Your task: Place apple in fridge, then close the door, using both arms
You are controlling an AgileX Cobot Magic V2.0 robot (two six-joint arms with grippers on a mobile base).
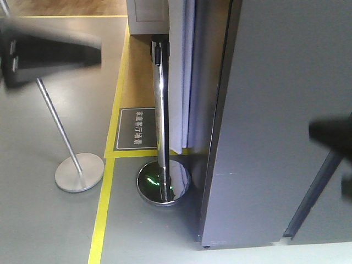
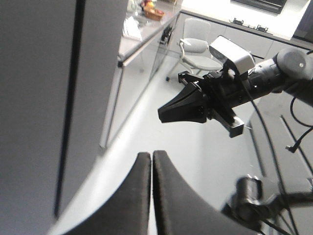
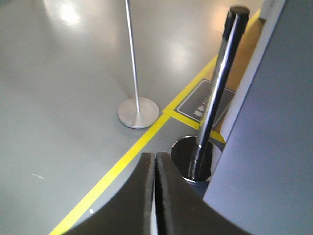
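Observation:
The apple is not in view. The fridge (image 1: pixel 275 110) fills the right of the front view as a dark grey face, with a white strip (image 1: pixel 181 82) along its left edge. In the left wrist view the fridge (image 2: pixel 34 98) shows two grey panels with a thin dark seam between them, so the door looks closed there. My left gripper (image 2: pixel 152 156) is shut and empty; it is a blurred dark shape (image 1: pixel 94 47) at the top left of the front view. My right gripper (image 3: pixel 155 159) is shut and empty beside the fridge (image 3: pixel 274 147); it also shows from the left wrist (image 2: pixel 164 111).
A chrome stanchion pole (image 1: pixel 160 110) on a round shiny base stands just left of the fridge. A thinner pole on a flat disc base (image 1: pixel 80 171) stands further left. Yellow floor tape (image 1: pixel 104 203) and a dark floor sign (image 1: pixel 136 129) lie nearby. Counters and a chair (image 2: pixel 195 46) are behind.

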